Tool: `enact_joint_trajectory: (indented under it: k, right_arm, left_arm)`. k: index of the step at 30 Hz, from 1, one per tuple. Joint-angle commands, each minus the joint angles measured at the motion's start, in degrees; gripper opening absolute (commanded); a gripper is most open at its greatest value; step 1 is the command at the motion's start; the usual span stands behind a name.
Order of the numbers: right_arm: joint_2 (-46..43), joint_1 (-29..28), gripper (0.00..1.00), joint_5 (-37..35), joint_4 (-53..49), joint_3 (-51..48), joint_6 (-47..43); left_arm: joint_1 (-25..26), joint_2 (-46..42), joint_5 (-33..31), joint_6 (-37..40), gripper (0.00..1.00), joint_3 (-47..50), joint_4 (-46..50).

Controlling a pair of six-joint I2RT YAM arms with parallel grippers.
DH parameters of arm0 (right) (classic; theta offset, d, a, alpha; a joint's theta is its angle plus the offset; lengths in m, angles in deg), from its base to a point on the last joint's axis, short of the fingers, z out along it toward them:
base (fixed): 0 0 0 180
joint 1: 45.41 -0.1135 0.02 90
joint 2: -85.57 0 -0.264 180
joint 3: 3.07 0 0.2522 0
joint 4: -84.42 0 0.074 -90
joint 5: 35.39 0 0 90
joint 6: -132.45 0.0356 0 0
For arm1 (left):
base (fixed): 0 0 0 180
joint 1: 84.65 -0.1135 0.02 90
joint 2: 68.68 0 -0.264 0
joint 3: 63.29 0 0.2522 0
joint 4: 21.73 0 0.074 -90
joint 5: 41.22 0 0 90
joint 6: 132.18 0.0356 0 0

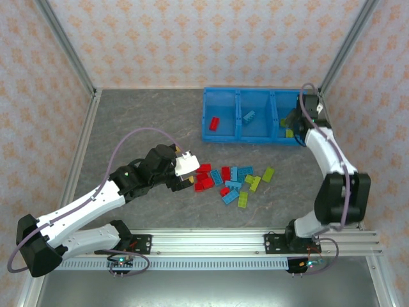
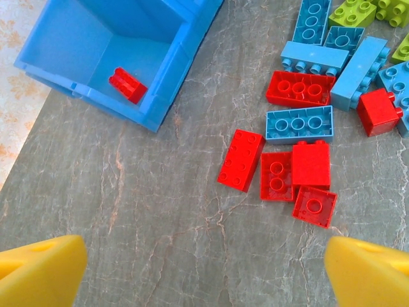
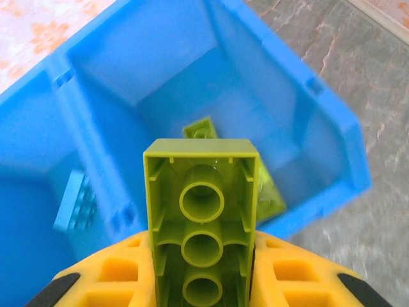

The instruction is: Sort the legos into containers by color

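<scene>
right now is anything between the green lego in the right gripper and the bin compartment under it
Nothing visible. The green lego held by the right gripper hangs over the open right compartment, where another green lego lies.

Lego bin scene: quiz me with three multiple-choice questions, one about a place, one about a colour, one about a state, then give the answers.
1. Seen from the top camera, which compartment of the blue bin holds the red brick?
A. left
B. middle
C. right

2. What colour is the held brick in the right gripper?
A. red
B. light blue
C. yellow-green

3. How is the left gripper?
A. shut on a red brick
B. open and empty
C. shut on a blue brick

Answers:
1 A, the red brick lies in the left-hand compartment.
2 C, the right wrist view shows a yellow-green brick clamped between the fingers.
3 B, its fingers stand wide apart above the table with nothing between them.
</scene>
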Motion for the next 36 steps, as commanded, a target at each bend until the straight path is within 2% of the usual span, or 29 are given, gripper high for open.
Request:
enact_joint_trajectory:
  k: [1, 3, 4, 7, 10, 14, 17, 21, 23, 25, 26, 29, 32, 34, 36]
  right_arm:
    - [9.30, 1.26, 0.22, 3.87, -2.38, 8.24, 1.02]
    - [13.49, 1.93, 0.26, 3.61, -4.46, 13.16, 1.33]
    - [15.14, 2.21, 0.30, 3.27, -5.45, 15.51, 1.79]
    - [17.68, 2.64, 0.52, 2.67, -8.77, 20.70, 3.55]
    - [15.98, 2.66, 0.59, 3.97, -8.77, 20.55, 4.88]
    - [9.05, 2.31, 0.61, 6.09, -7.45, 14.97, 5.82]
    - [1.29, 0.88, 0.62, 10.52, -6.49, 8.02, 6.60]
    - [-11.15, -4.38, 0.68, 15.17, -6.46, -1.26, 6.05]
    - [-16.56, -8.45, 0.77, 17.09, -7.03, -4.64, 4.37]
    - [-21.28, -14.56, 0.94, 16.27, -8.75, -7.06, 2.21]
    - [-22.36, -16.85, 1.00, 15.93, -9.71, -7.72, 1.37]
    - [-25.75, -21.80, 0.99, 18.93, -13.51, -9.05, 0.48]
    - [-26.87, -23.98, 0.99, 21.53, -18.34, -8.89, 0.32]
    - [-27.32, -24.67, 0.99, 21.35, -22.08, -7.82, -0.59]
    - [-27.67, -24.77, 0.99, 19.49, -24.72, -6.69, -1.66]
  left_arm:
    - [-0.66, -0.95, -1.58, -0.02, 0.96, -1.01, 0.96]
    - [-0.67, -1.02, -1.72, 0.05, 0.96, -0.89, 0.97]
    - [-0.68, -1.08, -1.71, 0.05, 0.96, -0.87, 0.92]
    - [-0.68, -1.00, -1.95, 0.32, 0.96, -0.92, 1.01]
    - [-0.66, -0.82, -1.74, 0.69, 0.96, -0.74, 1.22]
    - [-0.66, -0.73, -0.58, 0.69, 0.97, -0.43, 0.81]
    - [-0.66, -0.26, -0.81, -0.83, 0.98, -0.14, -0.25]
    - [-0.87, 2.08, -2.95, -3.59, 1.00, -1.33, -0.60]
    - [-1.54, 3.62, -4.31, -6.08, 1.00, -2.58, -0.41]
    - [-3.10, 5.48, -5.56, -10.35, 1.00, -4.51, -0.10]
    - [-3.67, 6.48, -6.66, -12.87, 1.00, -5.87, 0.25]
    - [-4.17, 11.61, -9.38, -25.78, 1.00, -13.54, 5.59]
    - [-4.18, 17.24, -9.43, -43.59, 0.99, -18.34, 9.37]
    - [-4.13, 20.36, -6.71, -55.73, 0.96, -18.48, 8.35]
    - [-3.33, 22.58, -3.56, -62.80, 0.95, -16.61, 4.13]
